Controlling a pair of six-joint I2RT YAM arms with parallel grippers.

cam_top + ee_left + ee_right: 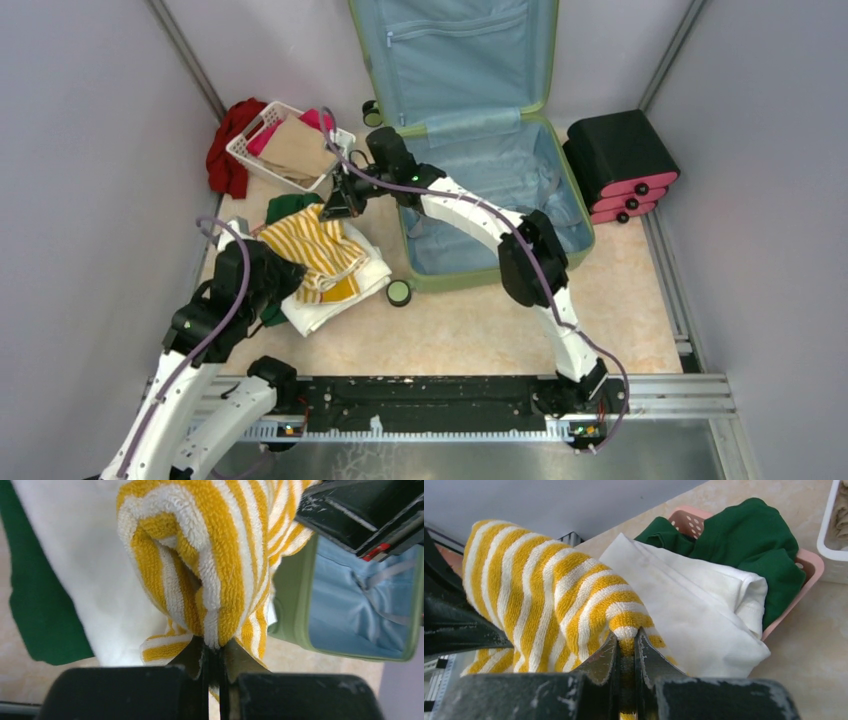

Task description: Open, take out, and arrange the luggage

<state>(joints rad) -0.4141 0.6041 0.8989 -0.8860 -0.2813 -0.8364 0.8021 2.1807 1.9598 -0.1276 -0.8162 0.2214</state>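
Note:
The sage-green luggage (575, 235) lies open at the back centre, its lid leaning on the wall and its light blue lining (480, 190) bare. A yellow-and-white striped towel (312, 250) hangs stretched between both grippers, over a white cloth (340, 295) and a green garment (288, 207) in a pink basket (811, 567). My left gripper (214, 647) is shut on the towel's near edge (210, 580). At the towel's far end (574, 605), next to the luggage's left rim, my right gripper (626, 637) is shut on a fold. The luggage's corner (295, 605) shows behind the towel.
A white basket (262, 150) with tan and pink clothes stands at the back left, a red garment (228, 150) beside it. Black-and-pink stacked cases (620, 160) sit right of the luggage. A green-and-black wheel (399, 292) of the luggage shows at its front left corner.

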